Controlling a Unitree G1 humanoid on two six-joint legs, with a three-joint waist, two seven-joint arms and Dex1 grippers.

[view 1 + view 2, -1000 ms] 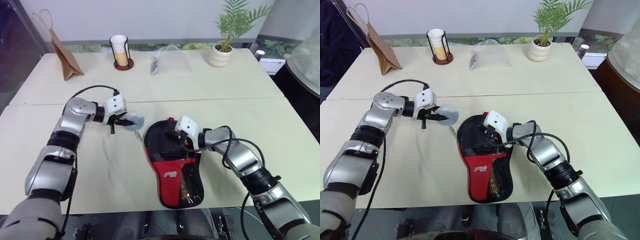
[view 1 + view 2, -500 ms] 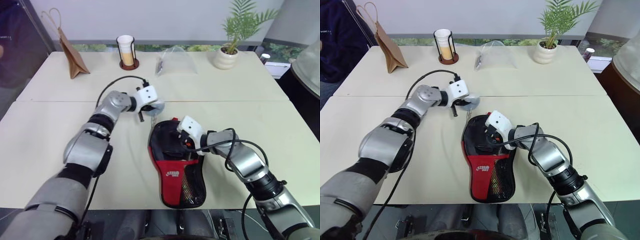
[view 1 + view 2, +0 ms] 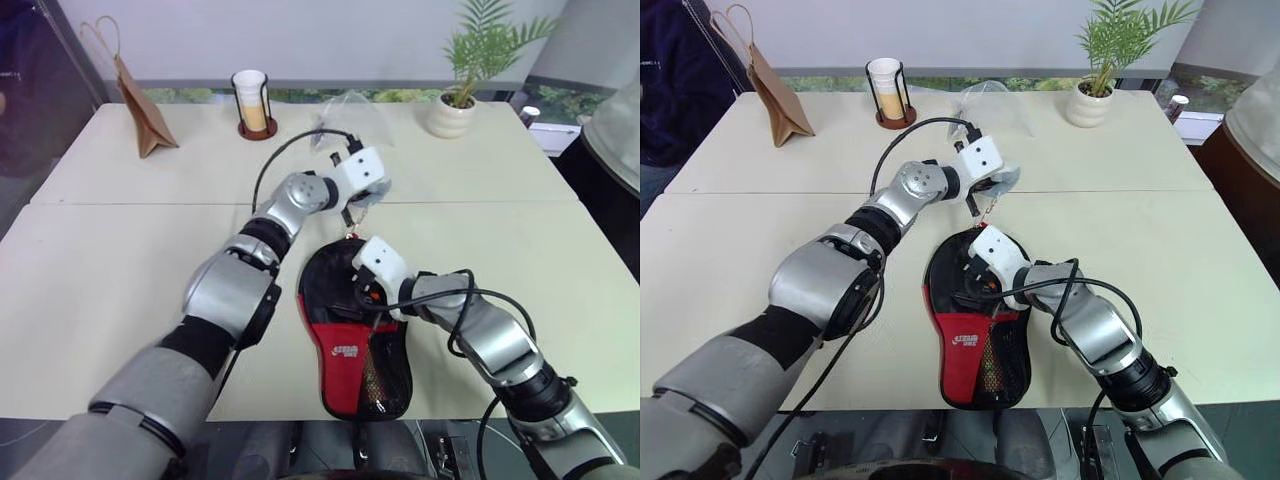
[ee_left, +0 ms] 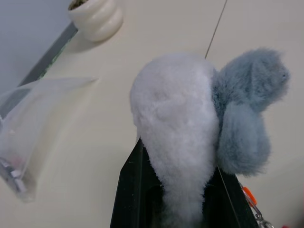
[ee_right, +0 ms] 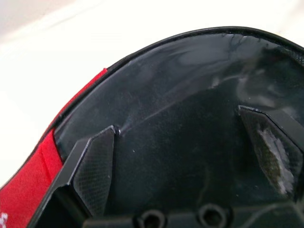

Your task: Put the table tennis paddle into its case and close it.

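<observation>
Your left claw (image 4: 183, 209), clamped on the fluffy zipper charm (image 4: 190, 128), has swung right over the case's (image 3: 355, 330) far end, likely zipping it. Your spread right claw (image 5: 190, 161) steadies the case near the desk's (image 3: 100, 280) front edge.

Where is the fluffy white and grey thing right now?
The fluffy pom-pom is pinched in the left gripper, up above the top end of the black case, near the table's middle seam.
</observation>
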